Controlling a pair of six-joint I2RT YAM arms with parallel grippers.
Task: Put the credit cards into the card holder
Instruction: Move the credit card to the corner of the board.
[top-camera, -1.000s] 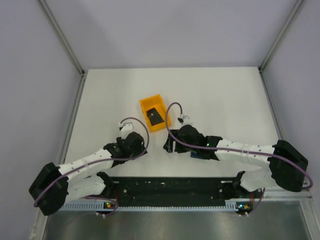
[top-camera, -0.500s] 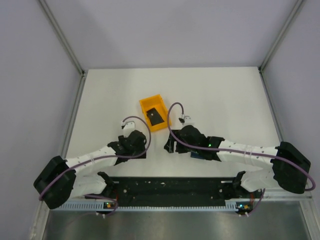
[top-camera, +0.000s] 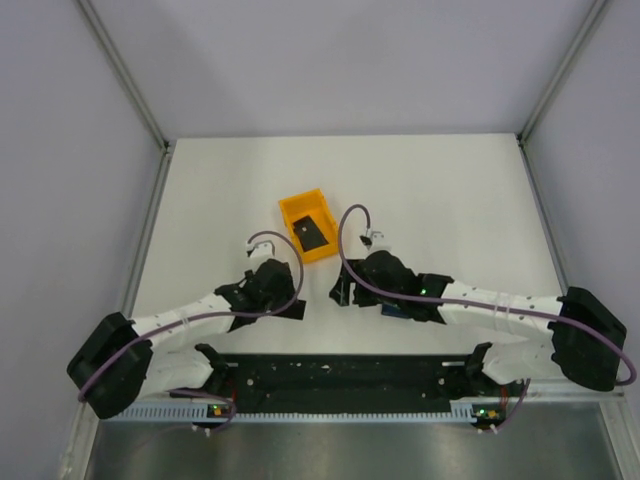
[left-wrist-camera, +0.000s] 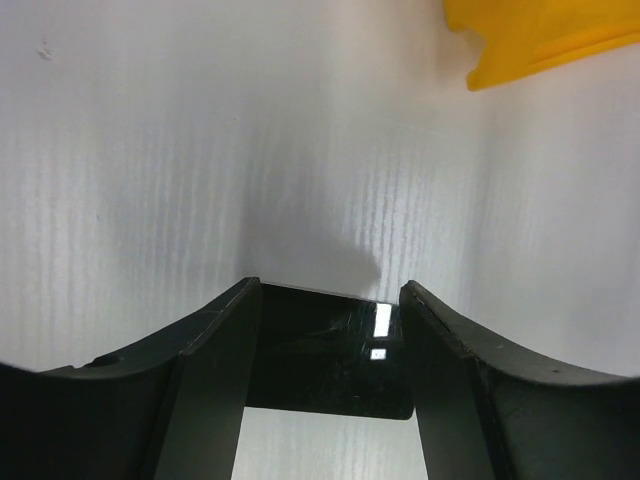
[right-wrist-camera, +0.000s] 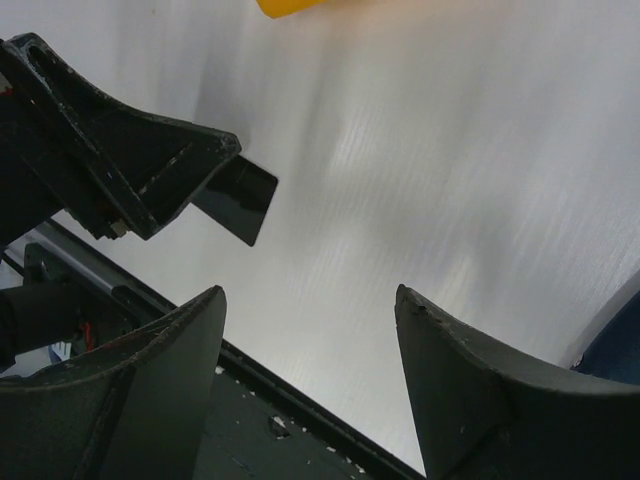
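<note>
One black credit card (left-wrist-camera: 325, 350) spans the gap between my left gripper's (left-wrist-camera: 330, 290) two fingers, which are closing on its side edges just above the table. From the right wrist view a corner of this card (right-wrist-camera: 245, 200) sticks out past the left fingers (right-wrist-camera: 150, 160). A second black credit card (top-camera: 313, 235) lies inside the orange bin (top-camera: 300, 208). The navy card holder (top-camera: 397, 311) lies on the table, mostly hidden under my right arm; its edge (right-wrist-camera: 620, 340) shows at the right. My right gripper (right-wrist-camera: 310, 295) is open with nothing between its fingers, close to the left gripper (top-camera: 288, 303).
The orange bin (left-wrist-camera: 540, 40) stands just beyond both grippers. The black rail (right-wrist-camera: 300, 420) along the table's near edge lies nearer to me than my right gripper (top-camera: 340, 292). White table surface extends to the far edge and to both side walls.
My left gripper has shifted a little right, closer to the right gripper. The right arm has barely moved.
</note>
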